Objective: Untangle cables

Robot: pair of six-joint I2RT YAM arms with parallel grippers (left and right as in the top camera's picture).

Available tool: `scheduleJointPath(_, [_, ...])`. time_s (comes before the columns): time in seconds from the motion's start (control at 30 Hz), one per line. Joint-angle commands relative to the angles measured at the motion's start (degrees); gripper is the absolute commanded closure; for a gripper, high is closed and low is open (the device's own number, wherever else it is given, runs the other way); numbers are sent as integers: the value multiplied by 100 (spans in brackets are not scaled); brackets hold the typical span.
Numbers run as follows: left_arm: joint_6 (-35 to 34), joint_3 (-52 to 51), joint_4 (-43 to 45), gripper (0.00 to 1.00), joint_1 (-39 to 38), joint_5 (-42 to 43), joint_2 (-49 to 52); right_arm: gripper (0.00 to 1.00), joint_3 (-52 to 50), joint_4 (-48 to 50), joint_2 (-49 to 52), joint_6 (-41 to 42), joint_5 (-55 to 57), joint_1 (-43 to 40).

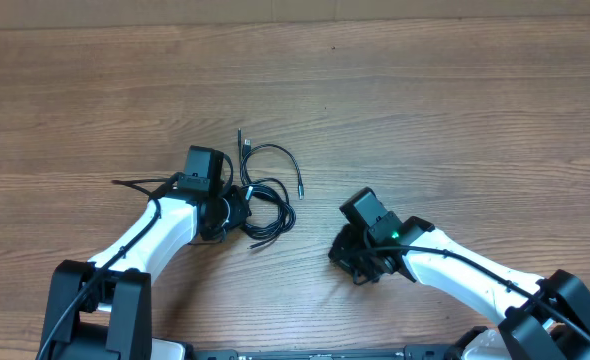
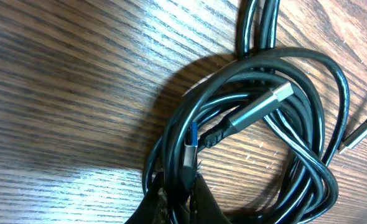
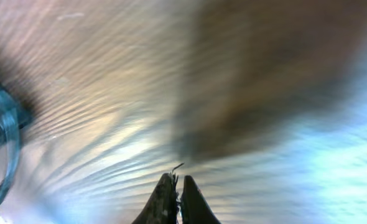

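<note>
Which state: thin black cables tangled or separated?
Tangled: the thin black cables loop over each other in one bundle at the left gripper.

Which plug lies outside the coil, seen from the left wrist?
The thin plug, far right; the wide silver plug and blue-tipped plug lie on the coil.

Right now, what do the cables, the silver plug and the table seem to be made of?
Cables: probably rubber or plastic jacket, black and glossy; light streaks run along it. Silver plug: looks like brushed metal, with a dull sheen. Table: wood or wood-look laminate, matte; grain lines show.
</note>
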Motion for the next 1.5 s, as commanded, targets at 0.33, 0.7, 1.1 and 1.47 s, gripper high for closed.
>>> scheduleJointPath(0.33, [98, -4, -111, 96, -20, 1270, 48, 59, 914, 330, 35, -4002, 883, 28])
scheduleJointPath(0.7, [-341, -4, -105, 96, -20, 1502, 48, 66, 911, 404, 243, -4284, 1672, 81])
scheduleJointPath(1.1, [-378, -4, -107, 96, -20, 1521, 48, 70, 1145, 20, 264, -3858, 1869, 660])
scheduleJointPath(1.47, [-376, -4, -83, 96, -20, 1867, 48, 70, 1152, 214, 343, -3296, 2321, 660])
